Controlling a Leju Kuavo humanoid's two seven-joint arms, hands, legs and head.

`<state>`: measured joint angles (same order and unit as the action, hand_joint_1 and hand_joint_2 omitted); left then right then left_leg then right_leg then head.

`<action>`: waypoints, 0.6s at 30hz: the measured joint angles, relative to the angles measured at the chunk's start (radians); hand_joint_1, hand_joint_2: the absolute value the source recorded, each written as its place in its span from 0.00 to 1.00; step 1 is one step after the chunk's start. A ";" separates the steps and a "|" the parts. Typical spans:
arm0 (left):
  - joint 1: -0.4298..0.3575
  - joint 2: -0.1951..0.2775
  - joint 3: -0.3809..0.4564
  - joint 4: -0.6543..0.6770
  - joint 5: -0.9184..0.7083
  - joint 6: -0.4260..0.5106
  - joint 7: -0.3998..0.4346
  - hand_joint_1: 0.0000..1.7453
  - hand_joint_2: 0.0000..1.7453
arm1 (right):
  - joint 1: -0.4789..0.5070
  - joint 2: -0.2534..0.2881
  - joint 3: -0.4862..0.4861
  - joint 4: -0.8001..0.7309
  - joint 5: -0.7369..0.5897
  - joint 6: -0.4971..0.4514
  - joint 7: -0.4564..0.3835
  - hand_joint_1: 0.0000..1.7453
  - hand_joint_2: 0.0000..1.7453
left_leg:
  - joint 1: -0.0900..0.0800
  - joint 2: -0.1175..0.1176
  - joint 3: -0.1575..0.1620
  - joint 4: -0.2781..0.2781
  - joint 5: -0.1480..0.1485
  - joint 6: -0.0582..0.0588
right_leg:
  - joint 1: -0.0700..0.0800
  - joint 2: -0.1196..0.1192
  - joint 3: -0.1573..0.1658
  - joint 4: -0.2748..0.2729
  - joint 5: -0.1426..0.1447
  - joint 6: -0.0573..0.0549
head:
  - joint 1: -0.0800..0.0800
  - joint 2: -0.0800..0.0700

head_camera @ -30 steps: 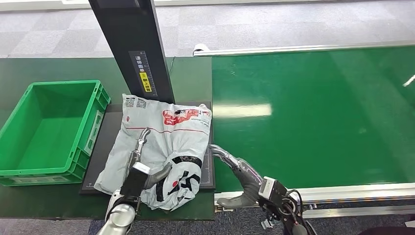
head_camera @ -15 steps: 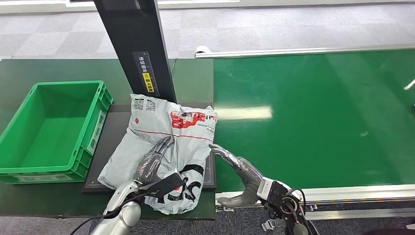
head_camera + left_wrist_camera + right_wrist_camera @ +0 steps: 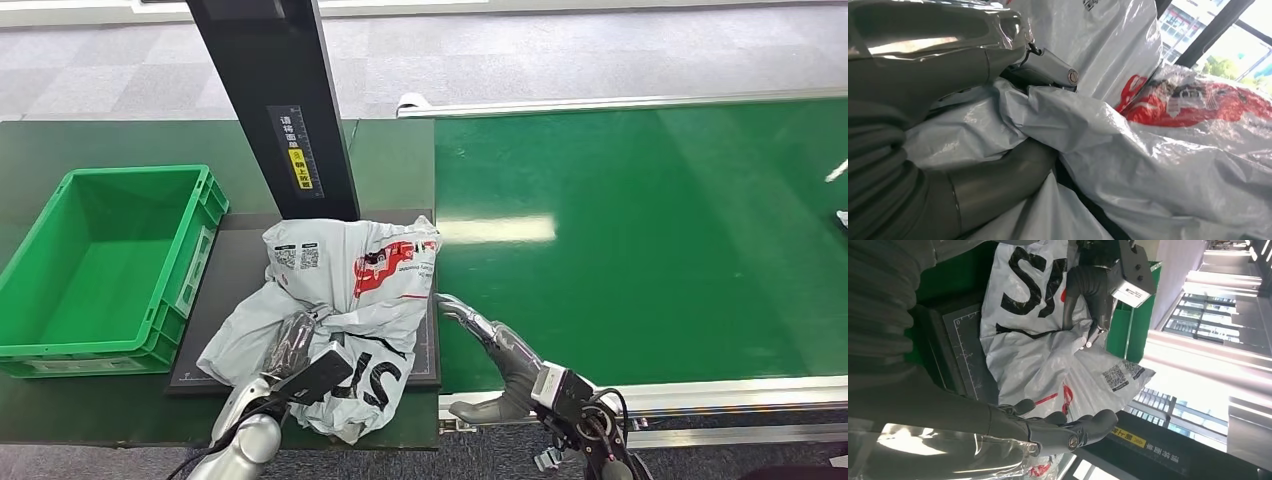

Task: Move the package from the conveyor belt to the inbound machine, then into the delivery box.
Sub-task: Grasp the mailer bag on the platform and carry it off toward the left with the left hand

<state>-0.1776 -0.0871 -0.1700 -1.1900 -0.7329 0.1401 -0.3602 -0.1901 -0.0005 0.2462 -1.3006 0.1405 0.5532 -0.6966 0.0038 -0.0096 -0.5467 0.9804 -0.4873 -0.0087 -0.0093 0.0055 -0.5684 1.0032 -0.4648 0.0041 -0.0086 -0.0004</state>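
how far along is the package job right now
Done: the package is off the conveyor belt and lies on the inbound machine's black platform. In hand: the left hand grips bunched plastic; the right hand is open beside it. Left: the green delivery box holds nothing yet.

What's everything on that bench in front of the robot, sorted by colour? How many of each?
Green: 2, the crate and the conveyor belt.
Grey-white: 1, the package, gripped by the left hand.
Black: 2, the scanner platform and its post.
Total: 5.
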 joint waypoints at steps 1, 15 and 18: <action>0.007 -0.001 0.006 -0.011 0.013 0.019 -0.013 1.00 1.00 | 0.002 0.001 -0.003 0.000 0.000 0.000 0.000 0.00 1.00 | 0.000 0.000 -0.001 0.000 0.000 0.000 | 0.000 0.000 -0.001 0.000 0.000 0.000 | 0.000 0.000; 0.093 -0.009 0.086 -0.234 0.166 0.195 -0.139 1.00 1.00 | 0.012 0.017 -0.028 0.000 0.000 0.001 0.000 0.00 1.00 | 0.000 0.001 -0.007 0.000 0.000 0.000 | 0.000 0.000 -0.007 0.000 0.000 0.000 | 0.000 0.000; 0.101 -0.012 0.096 -0.255 0.177 0.268 -0.183 1.00 1.00 | 0.012 0.019 -0.028 0.001 0.000 -0.001 0.000 0.00 1.00 | 0.000 0.001 -0.007 0.000 0.000 0.000 | 0.000 0.000 -0.007 0.000 0.000 0.000 | 0.000 0.000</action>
<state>-0.0768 -0.0995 -0.0744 -1.4449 -0.5557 0.4081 -0.5430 -0.1785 0.0181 0.2178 -1.3000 0.1404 0.5524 -0.6966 0.0038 -0.0090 -0.5535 0.9807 -0.4873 -0.0087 -0.0093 0.0059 -0.5752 1.0032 -0.4649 0.0041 -0.0087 -0.0004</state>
